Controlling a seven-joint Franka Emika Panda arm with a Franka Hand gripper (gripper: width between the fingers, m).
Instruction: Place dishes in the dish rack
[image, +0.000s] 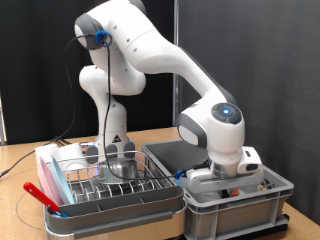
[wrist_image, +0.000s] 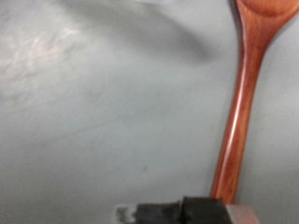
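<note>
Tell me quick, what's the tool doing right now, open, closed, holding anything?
Tool: down inside the grey crate; closed. A wooden spoon lies just ahead of it, but no grip on it is visible.

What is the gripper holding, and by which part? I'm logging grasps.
Nothing. The gripper is down in the grey crate; the wrist view shows a wooden spoon by the fingers, but no clear grip.

no legible text, label, brand or number appears in either view: the robot arm (image: 150, 50) has a triangular warning sign near its base, the grey crate (image: 240, 205) and the wooden spoon (wrist_image: 245, 93) carry no readable marking.
</note>
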